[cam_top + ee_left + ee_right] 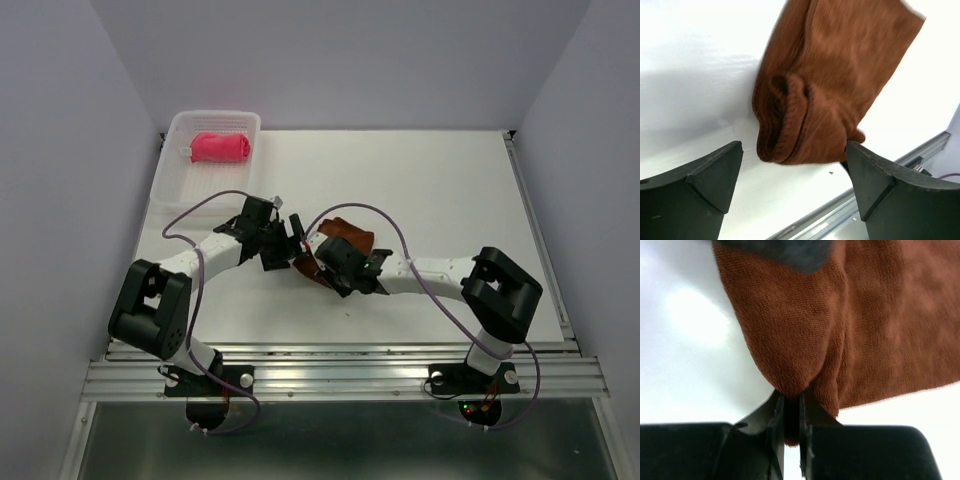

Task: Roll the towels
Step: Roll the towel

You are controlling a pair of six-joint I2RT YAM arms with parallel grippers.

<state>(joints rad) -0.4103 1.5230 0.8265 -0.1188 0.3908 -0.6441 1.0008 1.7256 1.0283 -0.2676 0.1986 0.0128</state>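
My right gripper [791, 412] is clenched on a pinch of the rust brown towel [865, 330]. The cloth bunches into a crease that runs up from between my closed fingers. My left gripper [794, 150] is spread wide and holds nothing. Its fingers stand on either side of the towel's curled end (a loose roll, a few layers thick by the look of it). The towel lies on the white table [450, 200] near the middle, between my two wrists. One left fingertip may be brushing the edge of the cloth, but the wrist view is too blurred there for me to say. The pink-red towel [220, 147] sits bundled in the basket [190, 178] at the far left corner, well apart from my work.

I judge this cloth to be light, limp and not at all fragile. It has no stiffness of its own, so the curl will probably slacken the moment nothing presses on it. The nap should grip my pads well, but the towel will likely slide on the smooth tabletop rather than turn over.

With my left I would close across the thickness of the curl, squeezing all its layers together, not just the outer flap. The right's pinch on the bunched end can keep the curl together while the roll advances.
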